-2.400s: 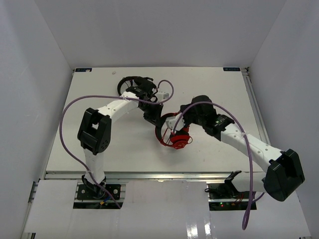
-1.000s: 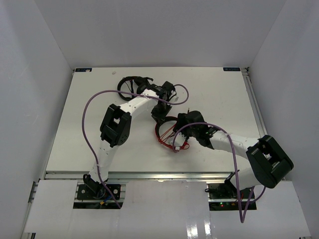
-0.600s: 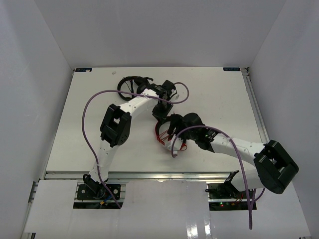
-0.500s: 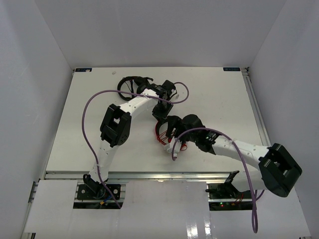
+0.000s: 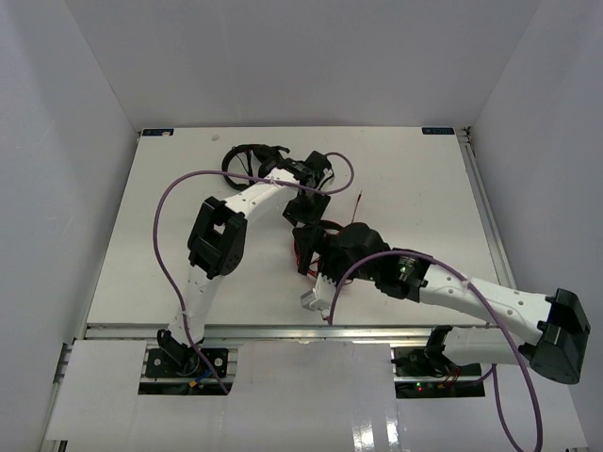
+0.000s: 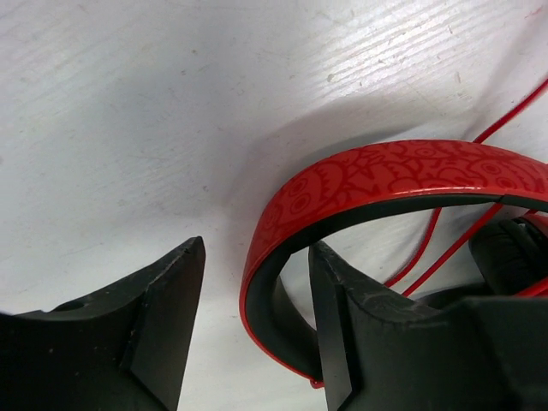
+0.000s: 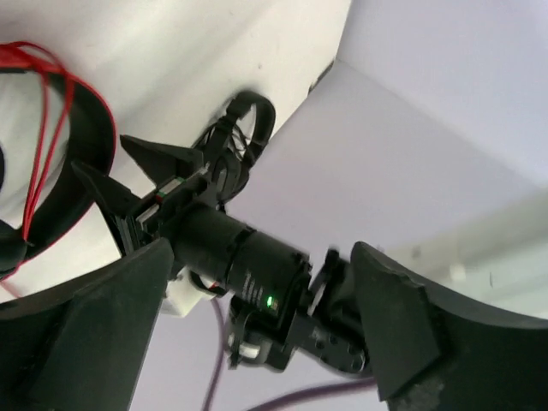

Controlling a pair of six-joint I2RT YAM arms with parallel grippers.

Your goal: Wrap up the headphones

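The red headphones (image 5: 303,256) lie mid-table, mostly hidden in the top view under my right wrist. In the left wrist view their red patterned headband (image 6: 385,171) with its black lining passes between my left gripper's (image 6: 257,330) fingers. It rests against the right finger (image 6: 342,317), and a gap shows on the other side, so the jaws are open. Thin red cable (image 6: 425,257) loops beside it. My right gripper (image 7: 248,342) is wide open and holds nothing. It is tilted up toward the left arm, with the headband (image 7: 86,158) and cable (image 7: 38,128) at its left.
All-black headphones (image 5: 247,156) lie at the back, left of centre, behind my left arm (image 5: 254,196). A stretch of red cable (image 5: 358,200) trails toward the back right. The two wrists are close together over the headphones. White walls enclose the table (image 5: 415,179).
Both grippers have opened: the left has let go of the headband, the right of the cable and headphones. The right arm has stretched out flatter and its wrist has tilted upward.
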